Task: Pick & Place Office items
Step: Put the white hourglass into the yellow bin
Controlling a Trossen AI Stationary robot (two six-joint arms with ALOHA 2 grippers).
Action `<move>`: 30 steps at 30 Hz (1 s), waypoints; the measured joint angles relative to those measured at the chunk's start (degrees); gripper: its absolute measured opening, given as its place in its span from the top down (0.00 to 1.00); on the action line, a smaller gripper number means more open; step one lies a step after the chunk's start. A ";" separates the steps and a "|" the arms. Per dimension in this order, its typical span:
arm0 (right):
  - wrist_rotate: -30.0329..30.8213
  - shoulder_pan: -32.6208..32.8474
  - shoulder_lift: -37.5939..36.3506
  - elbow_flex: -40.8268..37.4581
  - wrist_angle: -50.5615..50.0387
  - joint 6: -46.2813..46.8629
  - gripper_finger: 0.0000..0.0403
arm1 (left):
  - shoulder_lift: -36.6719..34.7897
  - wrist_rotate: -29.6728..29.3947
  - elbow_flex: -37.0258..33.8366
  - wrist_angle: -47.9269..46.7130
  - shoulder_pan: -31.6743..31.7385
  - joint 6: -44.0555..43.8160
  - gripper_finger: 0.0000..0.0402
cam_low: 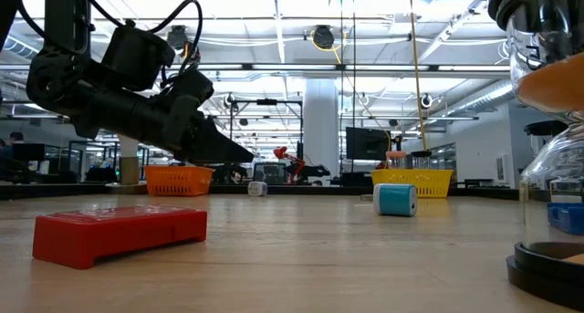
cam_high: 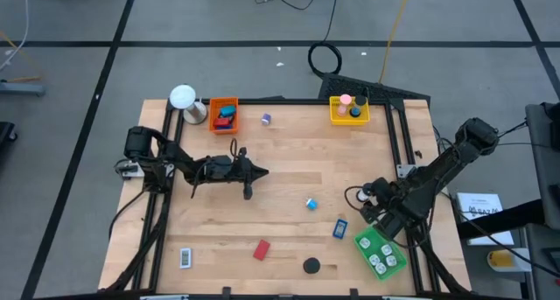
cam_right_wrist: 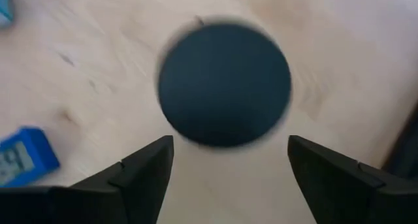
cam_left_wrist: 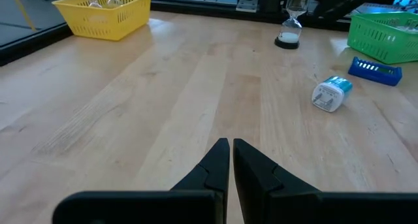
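High view: the right gripper (cam_high: 372,205) hangs over the table's right part. The green tray (cam_high: 366,240) lies just beside it toward the near edge, and a blue rectangle (cam_high: 339,229) lies near it on the inward side. What sits under the fingers is hidden here. The left gripper (cam_high: 248,191) waits well apart, over the table's middle.

Low view: the left gripper (cam_low: 245,154) hovers clear of the wood with its tip pinched together and nothing in it.

Left wrist view: the left gripper's (cam_left_wrist: 230,145) fingers meet, empty. Far ahead of them an hourglass (cam_left_wrist: 289,28) stands upright near the green tray (cam_left_wrist: 385,34).

Right wrist view: the right gripper (cam_right_wrist: 228,142) has its fingers spread wide, gripping nothing. The hourglass's black round top (cam_right_wrist: 225,83) lies straight ahead, centred between them, and the blue rectangle (cam_right_wrist: 23,155) is off to one side.

This looks like the pick step on the hourglass, though a fresh release cannot be ruled out. A pick calls for a straight descent that keeps the top centred, then a close on the hourglass and a lift toward a tray without tipping it.
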 joint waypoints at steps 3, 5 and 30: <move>3.71 -1.97 0.00 0.00 0.27 -2.76 0.26 | 0.00 0.00 0.00 0.00 0.00 0.00 0.95; 6.00 -3.63 0.00 0.00 0.25 -4.44 0.26 | 0.00 0.00 0.00 -0.02 0.00 -0.01 0.95; 6.62 -22.41 -2.23 -2.60 14.23 -31.33 0.54 | 0.00 -0.02 0.00 -0.07 0.00 -0.02 0.95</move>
